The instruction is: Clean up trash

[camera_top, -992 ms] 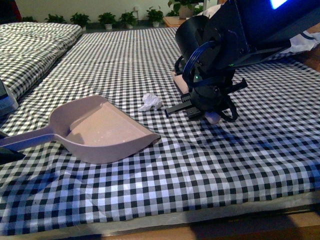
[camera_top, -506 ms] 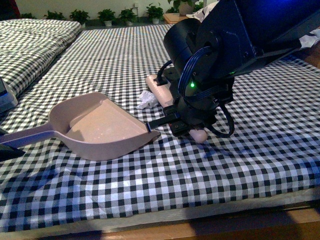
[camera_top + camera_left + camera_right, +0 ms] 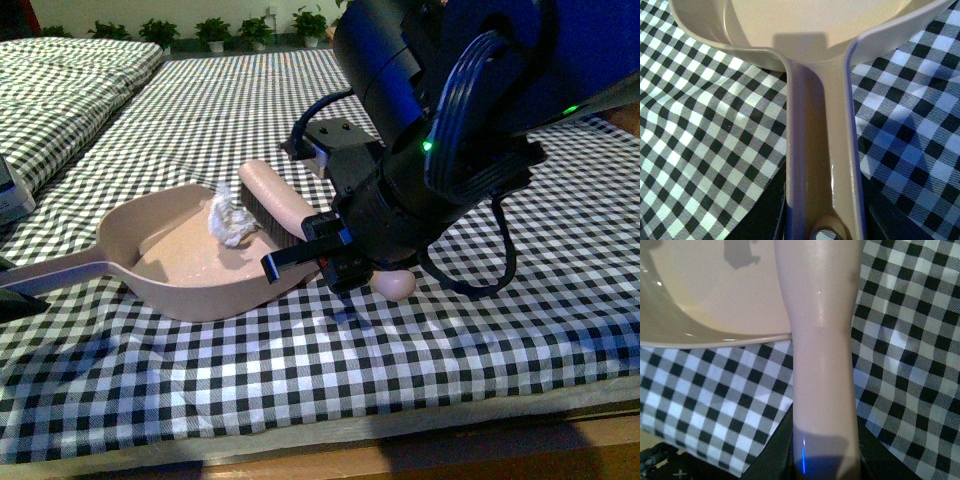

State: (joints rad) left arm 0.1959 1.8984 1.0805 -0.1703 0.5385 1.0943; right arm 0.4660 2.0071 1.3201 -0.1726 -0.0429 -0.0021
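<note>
The trash (image 3: pixel 228 218), a small crumpled white wad, lies inside the pinkish dustpan (image 3: pixel 170 272) just past its open lip. The brush (image 3: pixel 272 205), pink-backed with dark bristles, presses against the wad at the pan's mouth. My right gripper (image 3: pixel 335 258) is shut on the brush handle (image 3: pixel 822 340), whose rounded end pokes out below the arm. In the right wrist view the dustpan (image 3: pixel 710 295) lies beside that handle. My left gripper (image 3: pixel 822 222) is shut on the dustpan handle (image 3: pixel 820 130); in the front view it is only a dark shape at the left edge.
Black-and-white checked cloth (image 3: pixel 420 370) covers the surface, with a wooden front edge (image 3: pixel 420 455). A second checked mattress (image 3: pixel 60 80) lies at the far left. Potted plants (image 3: pixel 215 35) line the back. A white object (image 3: pixel 10 195) sits at the left edge.
My right gripper swept the brush leftward across the cloth, pushing the white wad off the cloth and into the dustpan. The dustpan and left arm stayed put.
</note>
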